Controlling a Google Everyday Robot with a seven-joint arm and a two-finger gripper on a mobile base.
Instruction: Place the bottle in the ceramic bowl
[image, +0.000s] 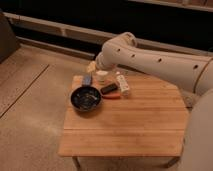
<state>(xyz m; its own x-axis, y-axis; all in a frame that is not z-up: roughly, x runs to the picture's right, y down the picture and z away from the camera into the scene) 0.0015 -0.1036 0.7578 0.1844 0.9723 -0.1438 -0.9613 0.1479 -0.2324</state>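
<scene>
The bottle (122, 84), small, slim and whitish, lies on the wooden table (130, 125) near its far edge. The ceramic bowl (85, 98), round, glossy black with pale speckles, sits at the table's far left, to the left of the bottle. My white arm (150, 57) reaches in from the right and bends down over the far edge. My gripper (93, 67) hangs just beyond the table's far left corner, above and behind the bowl, and left of the bottle. It holds nothing that I can see.
A short cream cup (102, 76) stands behind the bowl. A flat black-and-orange item (110, 90) lies between the bowl and the bottle. A small bluish object (87, 80) lies behind the bowl. A dark wall with a pale rail runs behind; the floor is speckled.
</scene>
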